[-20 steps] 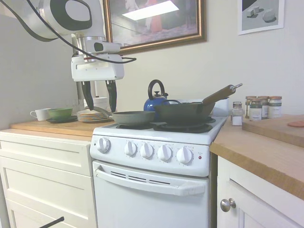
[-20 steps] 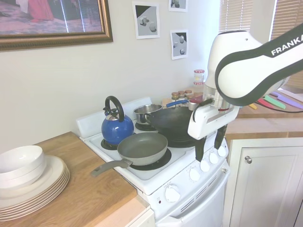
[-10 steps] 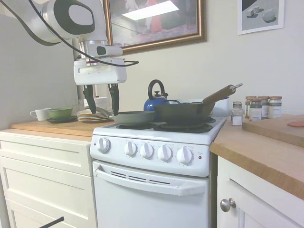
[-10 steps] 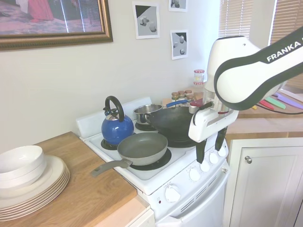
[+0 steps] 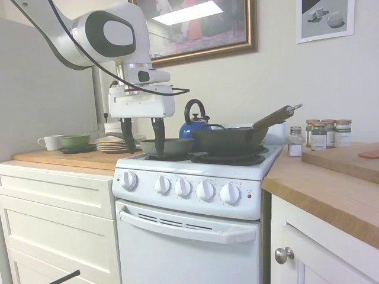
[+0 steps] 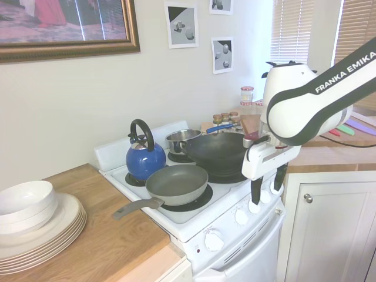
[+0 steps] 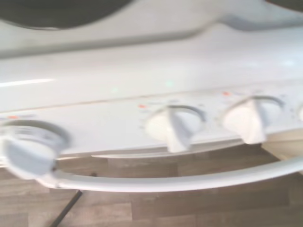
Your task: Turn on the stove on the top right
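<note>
A: Where does the stove (image 5: 195,219) stand?
B: Between two white cabinets with wooden worktops (image 5: 320,183). Its front panel carries five round white knobs (image 5: 182,187) in a row, and a small red light (image 5: 249,196) sits at 3 o'clock from the last one. The oven-door handle (image 5: 186,225) runs below them.

A: And the claw (image 5: 143,139)?
B: It hangs fingers-down in front of the stove's front edge, at about 12 o'clock from the leftmost knobs in the first exterior view. Its two dark fingers (image 5: 157,136) are spread apart with nothing between them. It touches no knob. The second exterior view shows the claw (image 6: 267,188) just above the knob row.

A: What does the wrist camera see?
B: Blurred: the front panel with three knobs (image 7: 176,126) and the handle (image 7: 180,179) curving beneath.

A: What's on the burners?
B: A grey frying pan (image 6: 176,183) at the front, a black wok (image 5: 230,141) beside it, a blue kettle (image 6: 144,157) and a small steel pot (image 6: 183,141) behind.

A: Further out?
B: Stacked plates (image 6: 41,229) with a bowl on one worktop, spice jars (image 5: 323,135) on the other.
</note>
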